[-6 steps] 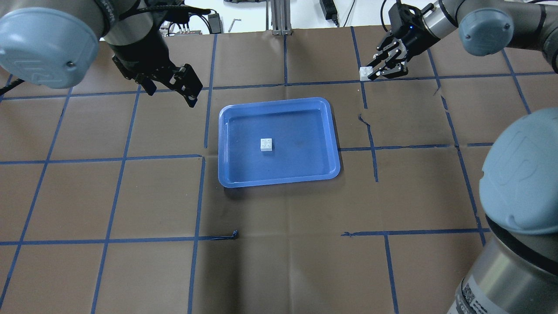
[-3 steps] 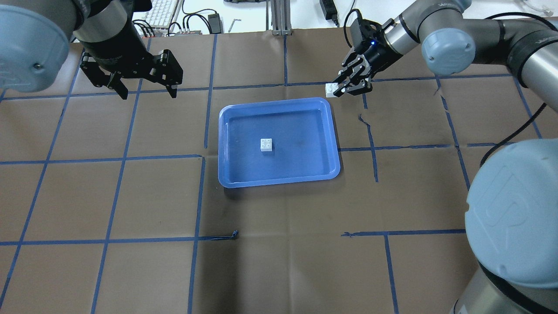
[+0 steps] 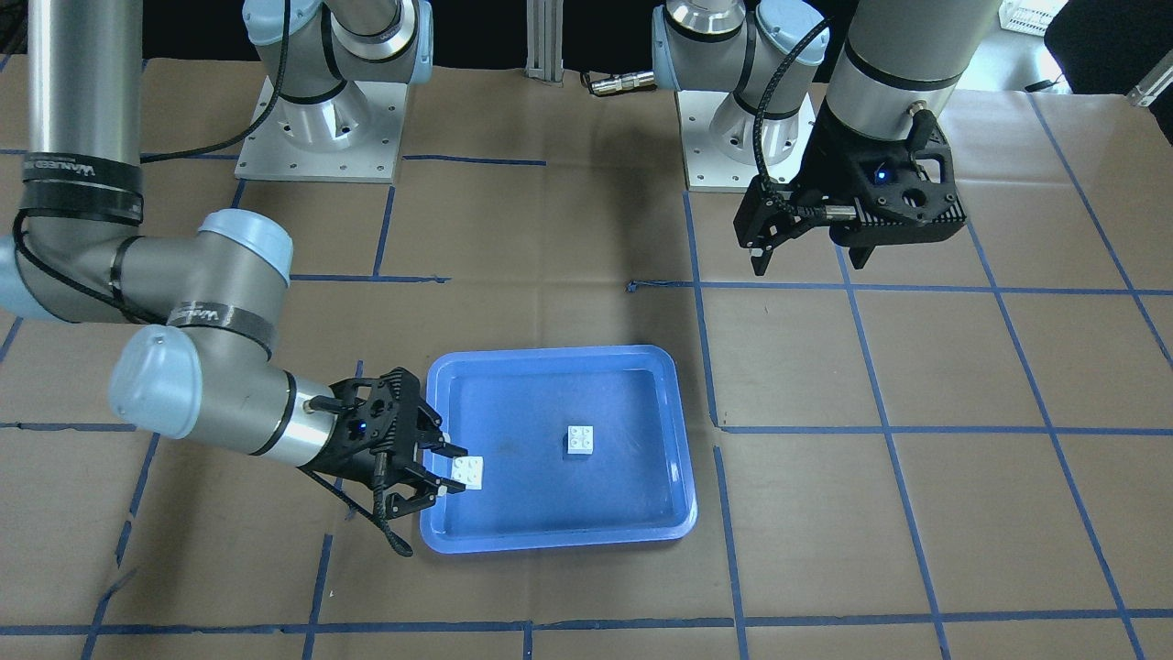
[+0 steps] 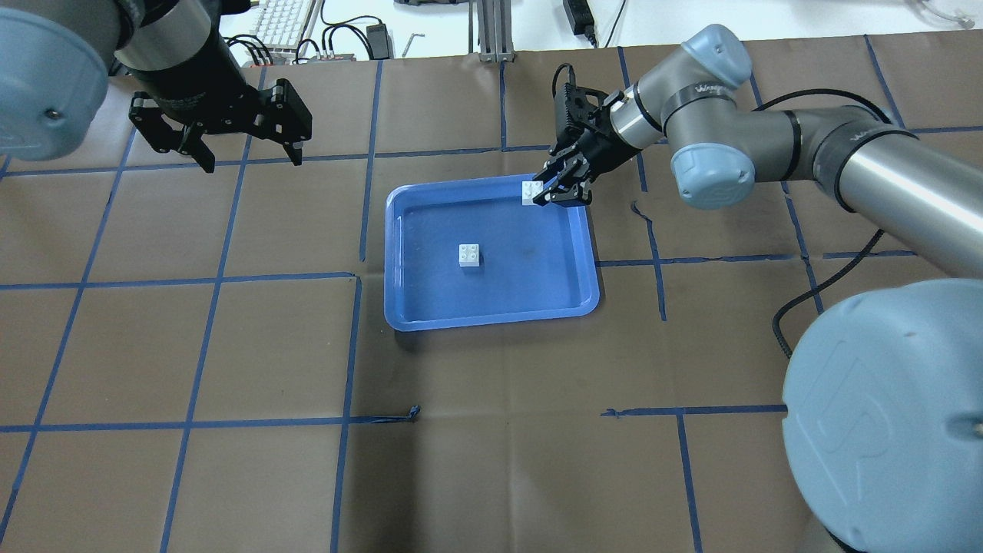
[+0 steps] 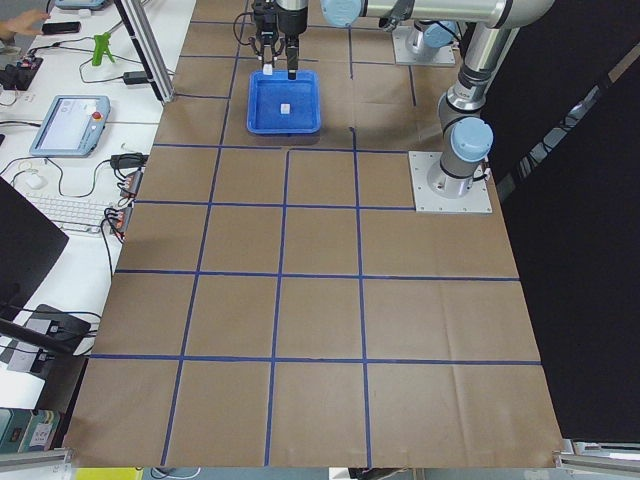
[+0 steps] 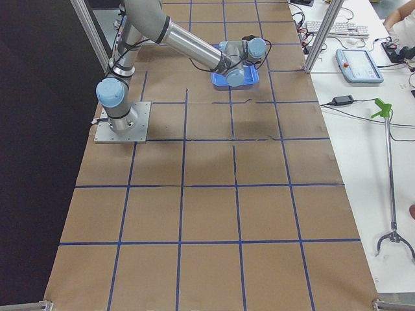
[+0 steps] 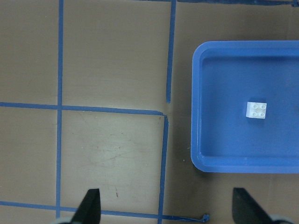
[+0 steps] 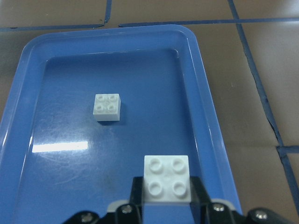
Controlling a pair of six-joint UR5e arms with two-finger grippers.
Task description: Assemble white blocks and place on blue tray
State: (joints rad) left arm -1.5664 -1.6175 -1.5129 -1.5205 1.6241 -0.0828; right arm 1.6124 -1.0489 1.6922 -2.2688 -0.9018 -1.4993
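Note:
The blue tray (image 4: pixel 491 322) lies mid-table; it also shows in the front view (image 3: pixel 623 477). One white block (image 4: pixel 469 255) sits studs up near the tray's middle, also seen in the front view (image 3: pixel 579 440), the left wrist view (image 7: pixel 256 110) and the right wrist view (image 8: pixel 107 106). My right gripper (image 4: pixel 540 192) is shut on the second white block (image 4: pixel 529 192), studs up, held just above the tray's far right corner (image 3: pixel 468 472) (image 8: pixel 167 178). My left gripper (image 4: pixel 253 161) is open and empty, high over the table, far left of the tray.
A keyboard (image 4: pixel 282 23) and cables lie beyond the table's far edge. Both arm bases (image 3: pixel 321 137) stand on the robot's side of the table. Brown paper with blue tape lines, torn in spots (image 4: pixel 641 211), covers the table around the tray.
My right gripper has carried its white block leftward from the far right of the table to over the tray's far right corner. My left gripper has drawn back to the left and turned.

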